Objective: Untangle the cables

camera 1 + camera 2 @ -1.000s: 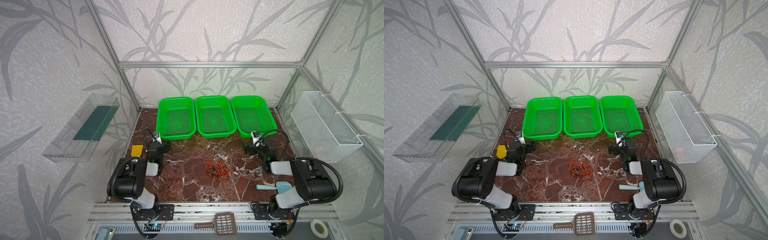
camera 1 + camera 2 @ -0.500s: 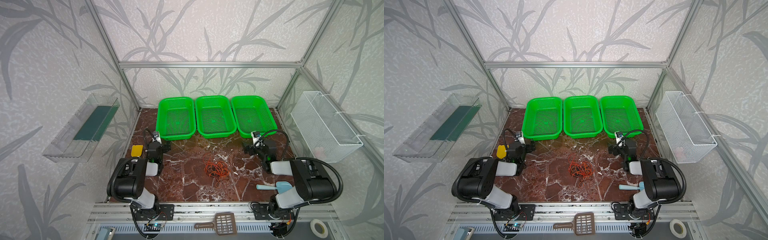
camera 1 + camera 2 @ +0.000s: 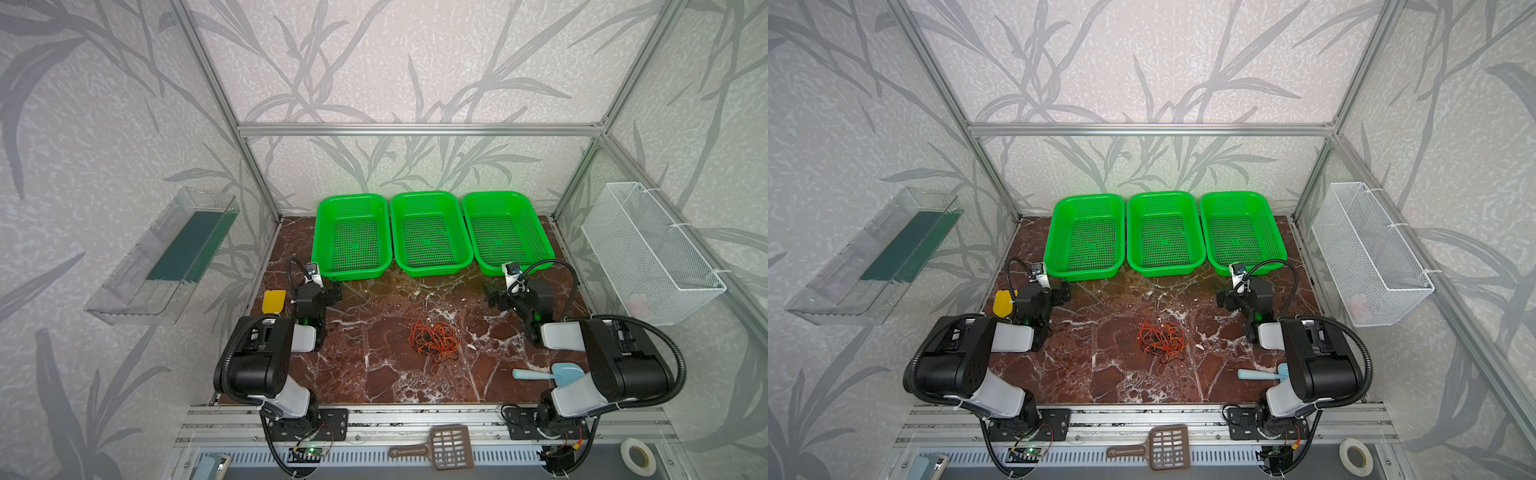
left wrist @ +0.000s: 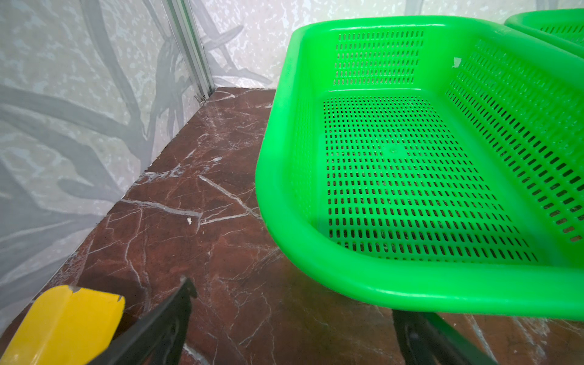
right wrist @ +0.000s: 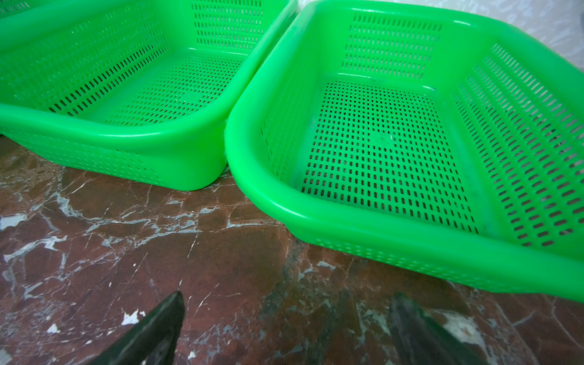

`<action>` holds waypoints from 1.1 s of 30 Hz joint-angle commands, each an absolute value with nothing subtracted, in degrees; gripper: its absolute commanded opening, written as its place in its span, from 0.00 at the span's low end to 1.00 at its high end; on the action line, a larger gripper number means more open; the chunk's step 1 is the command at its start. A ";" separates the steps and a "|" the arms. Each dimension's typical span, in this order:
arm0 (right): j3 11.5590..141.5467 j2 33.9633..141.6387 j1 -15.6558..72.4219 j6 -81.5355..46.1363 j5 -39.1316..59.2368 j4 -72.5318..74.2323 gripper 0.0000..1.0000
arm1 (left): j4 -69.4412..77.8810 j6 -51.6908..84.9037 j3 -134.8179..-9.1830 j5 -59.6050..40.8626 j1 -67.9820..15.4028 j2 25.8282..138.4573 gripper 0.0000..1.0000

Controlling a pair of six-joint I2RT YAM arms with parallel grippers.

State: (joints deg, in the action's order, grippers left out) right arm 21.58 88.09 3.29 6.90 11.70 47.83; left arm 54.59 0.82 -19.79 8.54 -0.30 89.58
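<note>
Brown, white-veined marble tabletop (image 3: 365, 374) lay before me inside leaf-patterned walls and aluminium posts. The cables (image 3: 434, 343) sat near its middle in both top views. They were thin orange, reddish and dark strands in one loose bunch, with a few loops straying outward. They lay between my two arms, well apart from both grippers.

Along the far edge stood the left green basket (image 3: 353, 197), the middle green basket (image 3: 426, 194) and the right green basket (image 3: 496, 194), side by side.

My left gripper (image 3: 333, 291) hung low just in front of the left green basket's near rim. Its jaws were spread wide with nothing between them, and in the left wrist view its fingers (image 4: 164, 325) framed only bare marble. A flat yellow plastic piece (image 3: 274, 301) lay just beside it, toward the left wall.

My right gripper (image 3: 494, 298) hung near the front of the right green basket. Its jaws were also wide apart and empty. A light-blue scoop (image 3: 552, 372) lay on the marble close to my right arm's base.
</note>
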 commanded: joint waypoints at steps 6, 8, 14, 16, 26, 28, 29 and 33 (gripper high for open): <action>19.35 82.86 3.08 5.69 10.51 52.65 0.99 | 60.16 0.23 -17.93 8.94 -0.24 87.71 0.96; 19.95 77.44 3.08 5.09 9.99 46.03 1.00 | 57.96 0.44 -17.54 11.75 -0.80 84.03 0.95; 23.10 63.98 3.68 1.20 12.22 27.61 0.92 | 39.63 2.22 -20.64 14.56 -2.48 69.86 0.92; 24.08 59.90 5.00 -0.48 13.19 22.00 0.90 | 31.15 3.69 -22.98 10.09 -2.71 64.68 0.88; 28.19 55.41 23.55 -2.28 14.12 6.23 0.74 | 10.41 10.40 -30.19 -0.68 -14.98 55.03 0.76; 30.36 58.89 27.19 -2.33 13.69 3.49 0.68 | 10.13 10.95 -31.69 -2.66 -18.53 57.07 0.74; 31.36 60.56 28.34 -2.55 13.65 2.54 0.66 | 9.83 11.15 -32.71 -3.73 -19.92 58.29 0.73; 34.70 67.49 30.99 -4.18 15.94 1.10 0.57 | 8.95 11.02 -37.47 -7.21 -26.79 66.41 0.70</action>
State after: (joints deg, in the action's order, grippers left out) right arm 32.53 64.77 29.93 -2.57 14.33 5.13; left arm 11.68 10.15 -34.22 -3.27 -23.83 62.89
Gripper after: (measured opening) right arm 0.579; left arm 0.704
